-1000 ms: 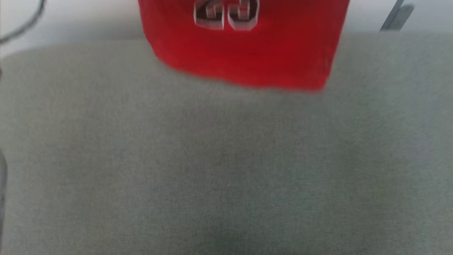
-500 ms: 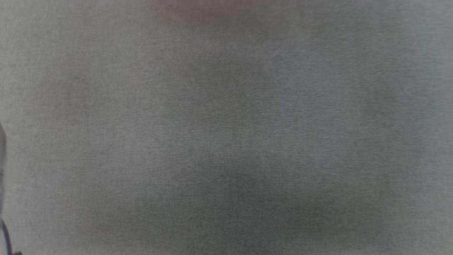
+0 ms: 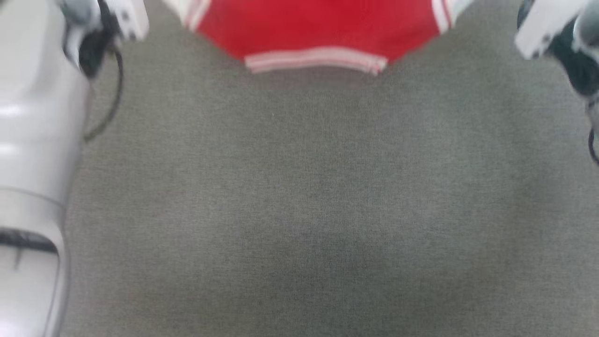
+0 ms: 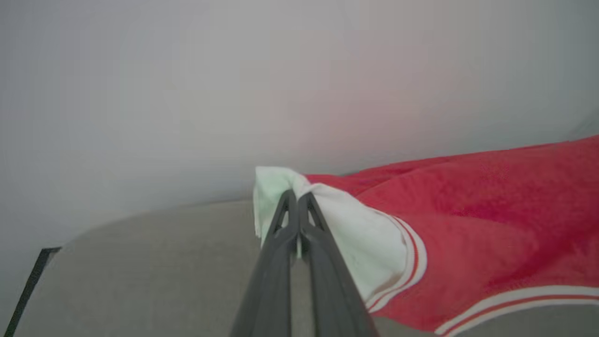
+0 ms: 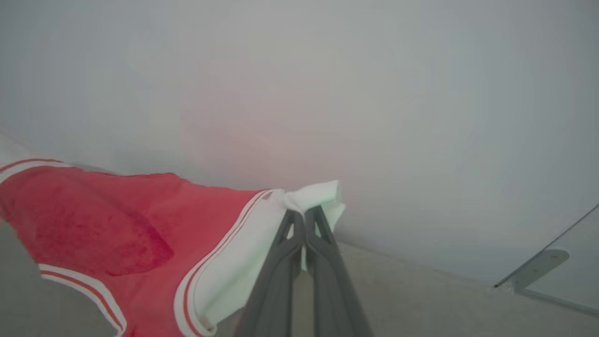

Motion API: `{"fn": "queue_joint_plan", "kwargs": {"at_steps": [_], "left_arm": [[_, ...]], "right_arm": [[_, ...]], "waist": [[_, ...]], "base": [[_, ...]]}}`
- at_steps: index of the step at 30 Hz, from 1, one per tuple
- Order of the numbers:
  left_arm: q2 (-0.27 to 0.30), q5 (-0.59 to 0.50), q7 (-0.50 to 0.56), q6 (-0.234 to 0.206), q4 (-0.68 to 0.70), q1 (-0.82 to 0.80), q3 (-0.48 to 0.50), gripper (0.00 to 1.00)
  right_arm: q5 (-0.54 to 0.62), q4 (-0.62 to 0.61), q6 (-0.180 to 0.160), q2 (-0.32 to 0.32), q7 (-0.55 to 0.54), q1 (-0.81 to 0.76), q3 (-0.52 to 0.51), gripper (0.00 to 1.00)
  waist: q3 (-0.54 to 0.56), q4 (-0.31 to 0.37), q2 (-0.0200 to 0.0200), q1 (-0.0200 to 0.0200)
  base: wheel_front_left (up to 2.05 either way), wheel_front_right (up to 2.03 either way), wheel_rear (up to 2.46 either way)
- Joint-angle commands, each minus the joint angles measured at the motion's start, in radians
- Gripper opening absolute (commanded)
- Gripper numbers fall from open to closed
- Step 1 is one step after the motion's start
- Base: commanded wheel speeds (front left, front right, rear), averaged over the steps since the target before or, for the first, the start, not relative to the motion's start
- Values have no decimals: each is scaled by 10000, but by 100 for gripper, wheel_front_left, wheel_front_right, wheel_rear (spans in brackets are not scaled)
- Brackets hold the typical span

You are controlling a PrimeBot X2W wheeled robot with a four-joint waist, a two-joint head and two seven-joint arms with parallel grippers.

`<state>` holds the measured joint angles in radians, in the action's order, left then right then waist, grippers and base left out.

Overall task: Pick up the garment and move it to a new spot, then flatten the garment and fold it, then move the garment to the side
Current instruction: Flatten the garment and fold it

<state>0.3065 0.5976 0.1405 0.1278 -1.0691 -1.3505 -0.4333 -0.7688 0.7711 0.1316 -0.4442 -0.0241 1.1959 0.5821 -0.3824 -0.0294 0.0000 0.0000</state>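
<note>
closest to me, the left gripper (image 4: 297, 196) has its two dark fingers pressed together on a white corner panel of the garment (image 4: 468, 224). the cloth bunches over the tips and trails off to the right of those jaws. the right gripper (image 5: 304, 214) mirrors it, clamped on the opposite white corner, with the red body running away to the left of its jaws. so both corners are pinched, and the red fabric spans the gap between the two sets of jaws with a shallow sag and a few soft folds.

below and ahead of the jaws lies the grey surface (image 3: 299, 196), bare where i look down on it from the head. in that view the striped hem (image 3: 316, 61) sits between my pale left forearm (image 3: 32, 140) and my right wrist (image 3: 547, 28), on the far side of the bare patch. i cannot tell whether the hem rests on the surface or hangs just above it. beyond the jaws in both wrist views is a plain pale wall (image 4: 187, 93).

my read is that the pick-up is done and the carry to a new spot is under way but not finished, since nothing is released. flattening, folding and the last shift to the side are all left. next i judge it must go down with the corners well apart, so it lands spread.
</note>
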Motion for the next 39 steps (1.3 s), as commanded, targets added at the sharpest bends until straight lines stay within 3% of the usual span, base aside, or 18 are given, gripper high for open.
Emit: {"fn": "queue_joint_plan", "kwargs": {"at_steps": [1, 9, 15, 19, 20, 31, 39], "left_arm": [[81, 112, 234, 6, -35, 289, -35, 0], [518, 894, 1994, 11, 713, 2519, -189, 0], [1169, 1368, 2872, -403, 2812, 4621, -25, 0], [1876, 1742, 3599, -1180, 5062, 6270, 229, 0], [1876, 1742, 3599, -1180, 5062, 6270, 229, 0], [3824, 2509, 5977, -4203, 11921, 10789, 1118, 0], [4581, 2679, 6764, -5902, 14547, 13296, 1502, 0]], "right_arm": [[-276, -212, -16, -196, -217, -317, 104, 0], [-1777, -1841, -18, -1403, -1654, -2365, 505, 0], [-2388, -3158, -16, -2237, -2644, -4045, 387, 0], [-2646, -3997, -16, -2736, -3336, -5098, 73, 0], [-2646, -3997, -16, -2736, -3336, -5098, 73, 0], [-3152, -6514, -16, -3958, -5602, -8002, -1029, 0], [-3364, -7986, -16, -4544, -7384, -10673, -2412, 0]], "waist": [[233, -35, 0, 0], [1030, -54, 0, 0], [1477, -22, 0, 0], [1655, 40, 0, 0], [1655, 40, 0, 0], [1689, 139, 0, 0], [1534, 140, 0, 0]], "base": [[0, 0, 0], [0, 0, 0], [0, 0, 0], [0, 0, 0], [0, 0, 0], [0, 0, 0], [0, 0, 0]]}}
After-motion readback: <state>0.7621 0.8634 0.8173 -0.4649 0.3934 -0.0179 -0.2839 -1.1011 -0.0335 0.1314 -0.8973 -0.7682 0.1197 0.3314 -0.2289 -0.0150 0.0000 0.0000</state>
